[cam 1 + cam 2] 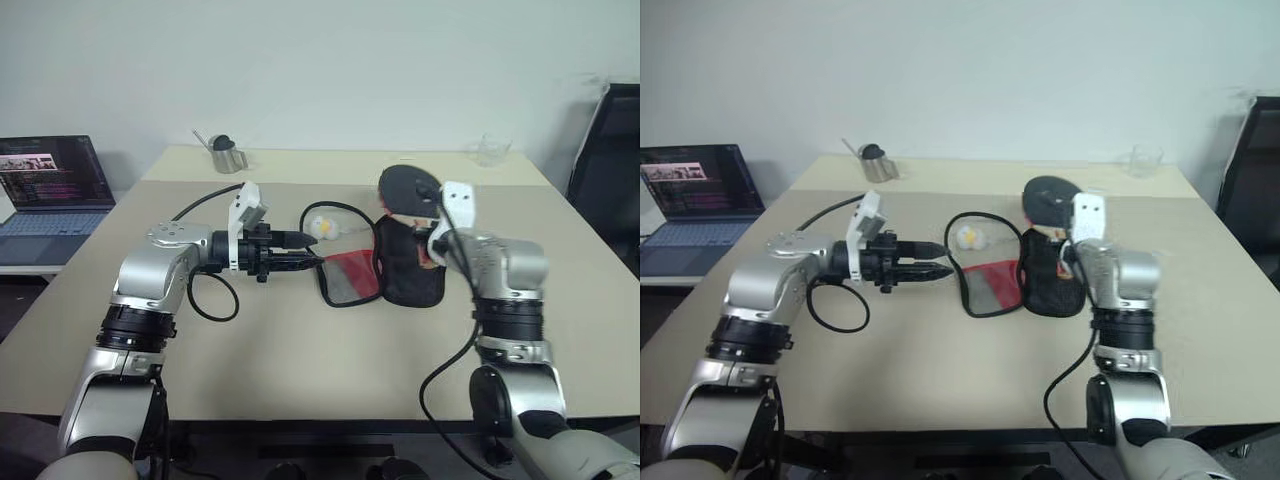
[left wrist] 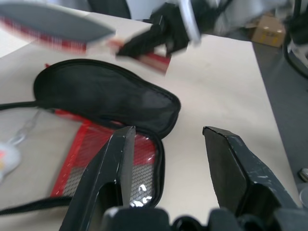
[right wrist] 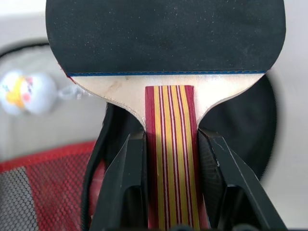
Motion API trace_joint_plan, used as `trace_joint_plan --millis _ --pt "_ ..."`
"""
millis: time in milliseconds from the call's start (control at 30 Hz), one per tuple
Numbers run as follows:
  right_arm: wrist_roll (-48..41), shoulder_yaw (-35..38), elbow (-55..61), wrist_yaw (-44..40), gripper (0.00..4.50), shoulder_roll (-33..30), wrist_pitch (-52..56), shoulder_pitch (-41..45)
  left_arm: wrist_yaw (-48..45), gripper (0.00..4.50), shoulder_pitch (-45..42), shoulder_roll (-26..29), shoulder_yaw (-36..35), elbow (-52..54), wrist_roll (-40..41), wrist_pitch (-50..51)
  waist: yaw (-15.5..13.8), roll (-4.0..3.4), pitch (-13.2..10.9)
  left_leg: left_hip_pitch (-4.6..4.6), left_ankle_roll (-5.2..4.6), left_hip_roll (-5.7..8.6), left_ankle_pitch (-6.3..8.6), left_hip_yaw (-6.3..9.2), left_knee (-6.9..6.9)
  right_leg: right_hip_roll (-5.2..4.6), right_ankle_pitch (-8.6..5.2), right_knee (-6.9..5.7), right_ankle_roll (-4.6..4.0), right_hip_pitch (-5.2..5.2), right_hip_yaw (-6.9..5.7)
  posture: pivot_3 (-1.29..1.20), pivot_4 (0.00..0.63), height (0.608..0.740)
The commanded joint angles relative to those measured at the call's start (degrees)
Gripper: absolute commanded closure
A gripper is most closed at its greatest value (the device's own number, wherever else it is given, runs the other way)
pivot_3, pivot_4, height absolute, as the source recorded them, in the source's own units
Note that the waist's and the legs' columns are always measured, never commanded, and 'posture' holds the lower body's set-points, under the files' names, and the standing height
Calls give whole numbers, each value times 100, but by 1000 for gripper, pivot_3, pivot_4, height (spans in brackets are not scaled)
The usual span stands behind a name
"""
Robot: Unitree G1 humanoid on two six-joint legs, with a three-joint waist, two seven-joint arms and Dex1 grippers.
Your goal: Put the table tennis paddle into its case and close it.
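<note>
No readable writing. The right gripper (image 3: 171,159) clamps its fingers on the table tennis paddle (image 3: 163,38), raised above the open case (image 1: 385,265) on the desk (image 1: 300,340). The left gripper (image 1: 300,250) reaches level toward the case, fingers apart.

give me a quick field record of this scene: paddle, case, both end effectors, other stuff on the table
paddle: table tennis paddle held by its handle, above the case
case: case lies open on the table
right end effector: right end effector shut on the paddle handle
left end effector: left end effector open, at the case's edge
other: metal cup, small plush charm, laptop
</note>
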State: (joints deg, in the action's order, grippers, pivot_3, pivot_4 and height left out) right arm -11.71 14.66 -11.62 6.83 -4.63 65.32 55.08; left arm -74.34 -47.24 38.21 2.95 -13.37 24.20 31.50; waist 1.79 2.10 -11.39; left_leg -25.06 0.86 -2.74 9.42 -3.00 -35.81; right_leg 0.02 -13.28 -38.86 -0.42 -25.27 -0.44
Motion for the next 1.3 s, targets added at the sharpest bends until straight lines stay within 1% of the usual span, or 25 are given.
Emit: trace_joint_plan --millis 33,100,200,333,600,900,1300 --pt "83 104 -35 222 3447 101 -534 131 78 2060 77 144 -190 364 104 97 -4 0 0 -1 0 -1 0 -1 0 -2 0 1 0 -1 1 0 150 740" --pt "226 -228 -11 186 3447 126 -585 -81 138 2060 221 213 -222 512 116 155 -1 0 0 -5 0 -2 0 2 0 -5 0 1 1 -3 -2 0 150 740" --pt "239 -339 127 178 3447 214 -488 -294 252 2060 347 237 -277 696 184 253 5 0 0 -4 -1 -2 0 5 1 -5 0 2 0 -2 -4 0 150 740" --pt "308 -379 151 243 3447 202 -465 -314 355 2060 445 233 -275 861 208 329 9 0 0 -4 -1 -1 0 9 -2 -4 0 -4 -1 -3 -7 0 150 740" --pt "392 -177 199 582 3447 417 -211 -356 450 2060 470 224 -256 928 254 390 16 0 0 1 -1 -1 0 8 1 -4 0 -2 -2 -2 -5 0 150 740" --pt "437 52 102 953 3447 543 -199 -262 471 2060 396 187 -185 883 244 376 14 0 0 0 -1 -1 0 8 1 -4 0 -1 -2 -2 -6 0 150 740" --pt "379 22 -109 939 3447 678 -285 -139 506 2060 409 167 -193 897 245 366 16 0 0 1 -1 -1 0 8 2 -4 -1 0 -2 -2 -6 0 150 740"
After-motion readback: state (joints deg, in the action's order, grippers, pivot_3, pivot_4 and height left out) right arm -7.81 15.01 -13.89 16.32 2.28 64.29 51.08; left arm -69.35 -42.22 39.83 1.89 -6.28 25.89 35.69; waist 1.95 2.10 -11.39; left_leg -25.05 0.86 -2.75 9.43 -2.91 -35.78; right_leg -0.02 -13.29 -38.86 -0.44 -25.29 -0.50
